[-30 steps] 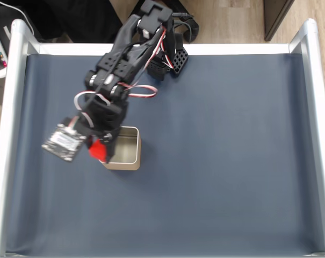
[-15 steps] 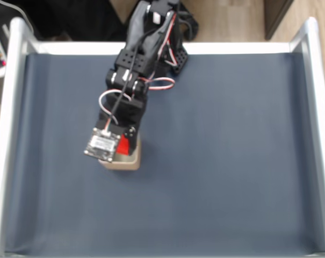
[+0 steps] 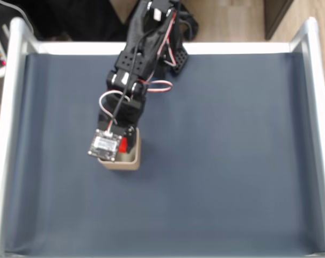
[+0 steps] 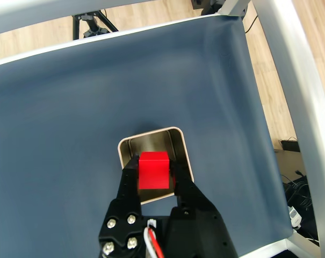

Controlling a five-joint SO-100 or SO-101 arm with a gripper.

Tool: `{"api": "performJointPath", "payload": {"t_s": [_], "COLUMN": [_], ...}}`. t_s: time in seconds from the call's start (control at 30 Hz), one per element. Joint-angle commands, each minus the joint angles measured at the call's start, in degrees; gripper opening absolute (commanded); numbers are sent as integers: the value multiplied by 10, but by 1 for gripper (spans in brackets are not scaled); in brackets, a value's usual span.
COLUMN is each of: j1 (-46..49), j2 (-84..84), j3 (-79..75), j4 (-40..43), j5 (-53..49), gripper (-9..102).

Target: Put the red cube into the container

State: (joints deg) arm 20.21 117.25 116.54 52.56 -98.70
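In the wrist view my gripper (image 4: 153, 169) is shut on the red cube (image 4: 153, 170), which hangs directly above the open container (image 4: 181, 148), a square silvery-beige tin on the dark blue mat. From the fixed view the cube (image 3: 123, 144) shows as a red sliver between the black fingers, over the container (image 3: 134, 161). The arm and its wrist camera cover most of the tin there. My gripper (image 3: 124, 143) sits above the tin's left half.
A raised silver frame (image 3: 12, 134) borders the blue mat on the left, right and back. The arm's base (image 3: 162, 32) stands at the back edge. Open mat stretches to the right of and in front of the tin.
The arm swung right from the tin's left edge to over the tin, carrying the red cube. In the last half second it has shifted only slightly.
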Motion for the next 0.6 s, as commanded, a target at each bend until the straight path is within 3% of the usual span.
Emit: {"api": "performJointPath", "payload": {"t_s": [0.0, 0.3, 0.57], "j1": [9, 15, 18], "j2": [25, 31, 42], "j3": [1, 25, 49], "j4": [-18, -54, -78], "j5": [-7, 4, 30], "gripper": [0, 0, 8]}}
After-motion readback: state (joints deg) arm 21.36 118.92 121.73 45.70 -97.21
